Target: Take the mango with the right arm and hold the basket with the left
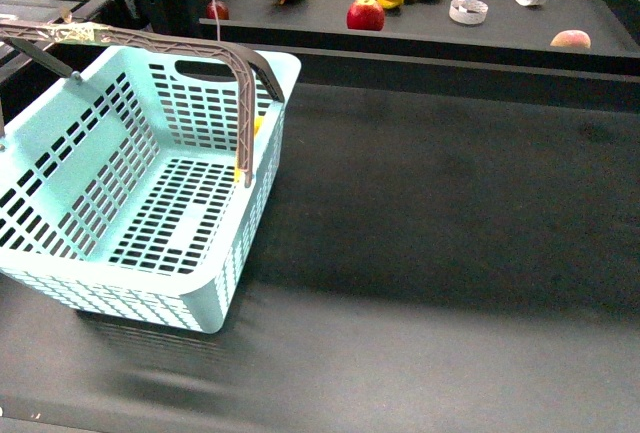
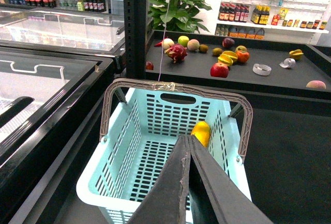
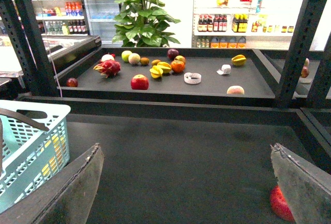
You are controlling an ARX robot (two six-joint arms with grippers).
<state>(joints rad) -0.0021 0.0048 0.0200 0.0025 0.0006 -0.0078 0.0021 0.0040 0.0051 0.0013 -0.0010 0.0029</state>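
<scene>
Basket point(image 1: 130, 183), pale blue with slotted walls, fills the left half of the front view, its grey-brown handles point(image 1: 150, 43) raised; a sliver of yellow shows by the right wall at centre left. Neither arm appears here.

In the left wrist view, the left gripper's point(image 2: 189, 138) fingers are pressed together at bottom centre, above the basket's open top, holding nothing. The mango point(image 2: 201, 132), smooth and yellow-orange, sits just beyond their tip, seemingly against the basket's right side.

In the right wrist view, the right gripper's point(image 3: 189, 182) fingers point(image 3: 77, 193) stand wide apart over the dark desk point(image 3: 186, 151). It should probably swing toward the basket at lower left and descend squarely over the mango.
</scene>
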